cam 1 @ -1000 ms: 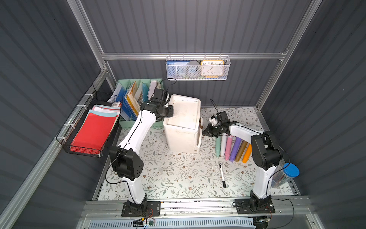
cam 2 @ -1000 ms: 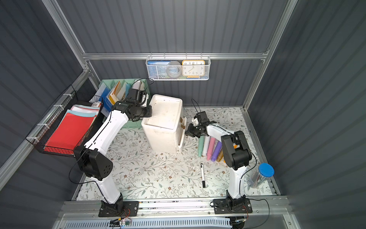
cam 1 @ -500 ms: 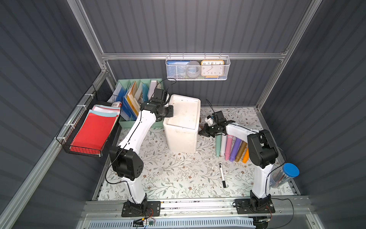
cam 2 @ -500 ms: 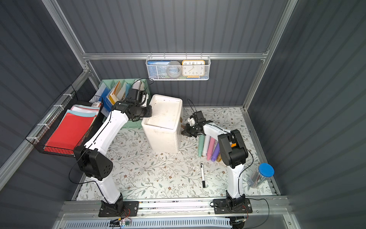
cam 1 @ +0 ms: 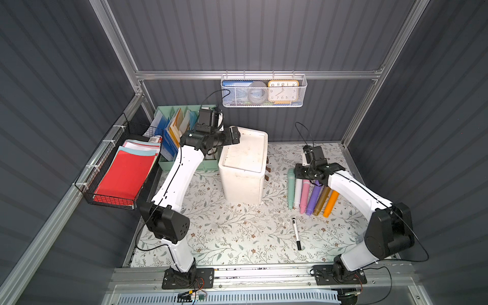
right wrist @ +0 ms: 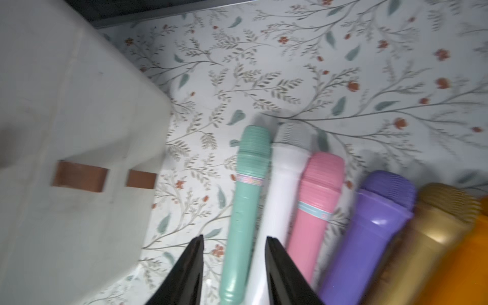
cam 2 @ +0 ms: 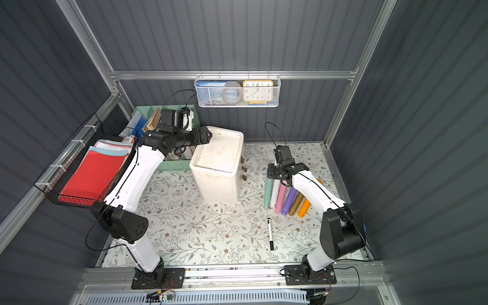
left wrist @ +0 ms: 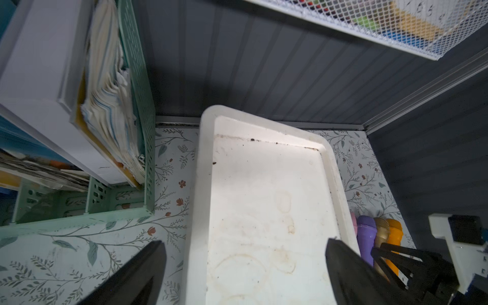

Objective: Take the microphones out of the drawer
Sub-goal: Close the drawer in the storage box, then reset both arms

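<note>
Mint-green microphone (right wrist: 245, 200), ribbed head, pastel band, on the desk (right wrist: 317, 79) beside a white microphone (right wrist: 285, 169); right claw (right wrist: 234, 237) apart astride it, left claw (left wrist: 244, 240) apart.

1. Six microphones (cam 1: 304, 196) lie on the mat: one each in mint, white, pink, purple, gold and orange.
2. One white drawer unit (cam 1: 244, 158), with three brown handles (cam 2: 244, 169).
3. One black marker (cam 1: 296, 233).
4. Two baskets: one white mesh basket (cam 1: 264, 105), one black wire basket (cam 1: 111, 201).
5. One green file holder (left wrist: 79, 217).
6. One clock (cam 1: 283, 91).
</note>
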You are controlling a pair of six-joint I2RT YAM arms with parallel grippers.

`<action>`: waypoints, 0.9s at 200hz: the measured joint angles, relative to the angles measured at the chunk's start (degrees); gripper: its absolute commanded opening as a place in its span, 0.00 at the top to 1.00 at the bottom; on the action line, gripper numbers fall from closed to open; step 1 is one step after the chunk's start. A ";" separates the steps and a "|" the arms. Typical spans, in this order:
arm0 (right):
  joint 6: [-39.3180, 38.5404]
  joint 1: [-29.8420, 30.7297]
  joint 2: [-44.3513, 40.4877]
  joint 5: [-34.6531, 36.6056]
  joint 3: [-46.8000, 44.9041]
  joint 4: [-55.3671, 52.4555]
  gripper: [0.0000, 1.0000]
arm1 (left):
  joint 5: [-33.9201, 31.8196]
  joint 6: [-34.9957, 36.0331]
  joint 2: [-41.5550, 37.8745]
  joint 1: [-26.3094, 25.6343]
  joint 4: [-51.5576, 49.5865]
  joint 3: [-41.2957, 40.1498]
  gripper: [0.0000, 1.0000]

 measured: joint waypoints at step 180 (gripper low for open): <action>-6.84 -15.63 -0.85 6.38 -44.61 68.52 0.01 | -13.94 15.26 -19.71 14.45 60.46 -86.77 0.01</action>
